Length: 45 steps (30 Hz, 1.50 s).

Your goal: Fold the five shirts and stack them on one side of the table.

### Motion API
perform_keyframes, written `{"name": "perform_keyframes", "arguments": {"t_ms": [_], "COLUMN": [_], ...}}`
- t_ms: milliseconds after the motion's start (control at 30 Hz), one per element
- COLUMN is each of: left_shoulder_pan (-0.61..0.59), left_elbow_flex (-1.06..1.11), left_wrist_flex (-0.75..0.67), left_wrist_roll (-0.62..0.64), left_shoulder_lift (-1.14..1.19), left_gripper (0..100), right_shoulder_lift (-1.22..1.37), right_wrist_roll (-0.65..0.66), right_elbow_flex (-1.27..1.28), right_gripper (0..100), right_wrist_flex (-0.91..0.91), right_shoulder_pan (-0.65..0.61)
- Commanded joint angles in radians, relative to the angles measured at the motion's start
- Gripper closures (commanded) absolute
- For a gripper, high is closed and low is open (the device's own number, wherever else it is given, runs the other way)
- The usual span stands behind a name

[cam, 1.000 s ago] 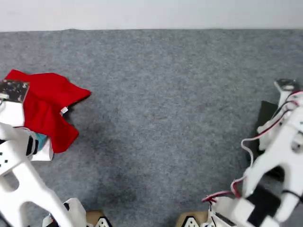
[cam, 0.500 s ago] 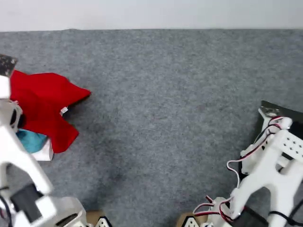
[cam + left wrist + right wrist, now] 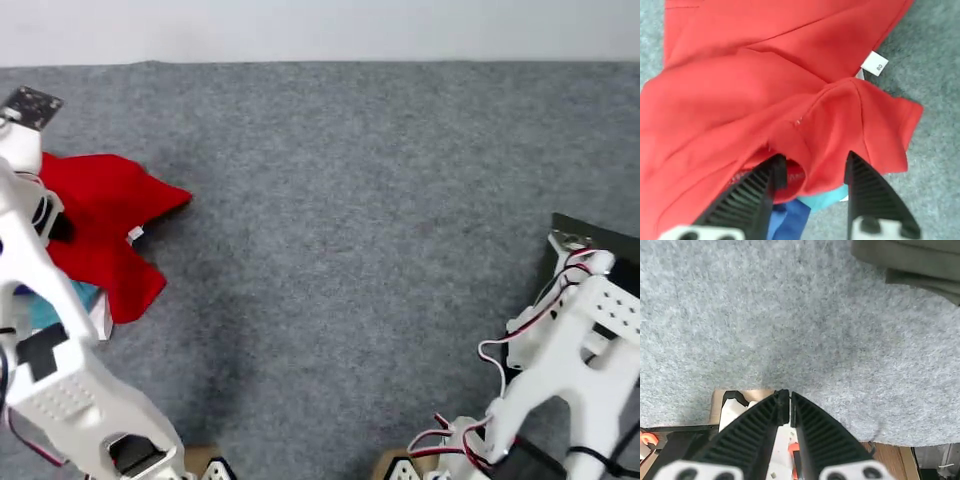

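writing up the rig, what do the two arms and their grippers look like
Both arms are blocky white plastic: the left arm and the right arm. Red and white cables loop along the right one. Each wrist carries a small circuit board. The left gripper and right gripper have black, ribbed, tapering fingers on white bases.

White plastic left arm (image 3: 55, 340) and right arm (image 3: 580, 345), red and white cables (image 3: 545, 293), black ribbed gripper fingers (image 3: 867, 195)
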Motion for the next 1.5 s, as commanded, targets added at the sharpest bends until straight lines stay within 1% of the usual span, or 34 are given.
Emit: {"name": "perform_keyframes", "arguments": {"t_ms": [0,67,133,200,267,367,467,567,700,933,1000,1067,1167,1333,1400,1467], "left_shoulder_pan": [0.005,0.005,0.009,0.021,0.043,0.074,0.110,0.164,0.249,0.505,0.583,0.661,0.772,0.968,1.026,1.049], "left_elbow_flex": [-0.041,-0.041,-0.039,-0.038,-0.041,-0.051,-0.054,-0.054,-0.056,-0.091,-0.134,-0.170,-0.220,-0.269,-0.271,-0.254], "left_wrist_flex": [0.006,0.006,0.011,0.012,0.012,0.049,0.049,0.049,0.049,0.021,0.002,-0.026,-0.043,-0.044,-0.038,-0.020], "left_wrist_roll": [-0.009,-0.009,-0.009,-0.008,-0.008,-0.005,0.005,0.083,0.219,0.382,0.405,0.408,0.410,0.410,0.410,0.410], "left_shoulder_lift": [0.023,0.046,0.061,0.064,0.063,0.041,-0.015,-0.092,-0.207,-0.446,-0.499,-0.529,-0.537,-0.494,-0.470,-0.448], "left_gripper": [80,81,83,90,99,100,100,100,100,100,100,100,100,100,100,100], "right_shoulder_lift": [-0.027,-0.027,-0.035,-0.036,-0.036,-0.036,-0.036,-0.036,-0.036,-0.036,-0.036,-0.036,-0.036,-0.036,-0.036,-0.036], "right_wrist_roll": [-0.009,-0.009,-0.009,-0.009,-0.009,-0.009,-0.005,-0.005,-0.003,-0.002,0.006,0.044,0.081,0.098,0.103,0.103], "right_elbow_flex": [-0.006,-0.006,-0.006,-0.006,-0.006,-0.006,-0.006,-0.006,-0.011,-0.011,-0.011,-0.011,-0.011,-0.011,-0.011,-0.011], "right_gripper": [98.7,98.7,98.7,98.7,98.7,98.7,98.7,98.8,98.8,98.8,98.8,98.8,98.8,98.8,98.8,98.8], "right_wrist_flex": [0.036,0.038,0.039,0.041,0.041,0.039,0.038,0.036,0.036,0.033,0.033,0.033,0.036,0.036,0.036,0.036], "right_shoulder_pan": [-0.005,-0.005,-0.005,-0.005,-0.005,-0.007,-0.008,-0.010,-0.010,-0.012,-0.012,-0.012,-0.012,-0.010,-0.010,-0.010]}}
